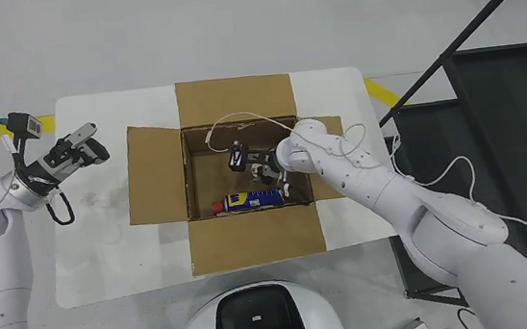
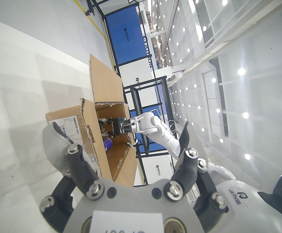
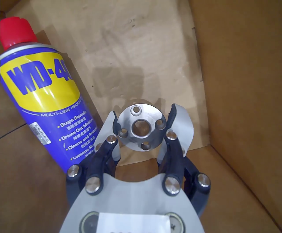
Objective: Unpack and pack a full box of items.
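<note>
Right wrist view: one box (image 3: 242,66), one spray can (image 3: 44,99), one flange (image 3: 147,114) in jaws.

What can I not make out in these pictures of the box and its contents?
- Top view: the box floor under the right gripper is covered by it; more items there cannot be told.
- Left wrist view: the spray can shows one end; the box wall hides the rest.
- Right wrist view: the can's base is behind the gripper; the floor under the metal flange is hidden.

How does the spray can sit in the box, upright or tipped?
Tipped: the spray can lies lengthwise on the box floor, whole side showing from above.
</note>
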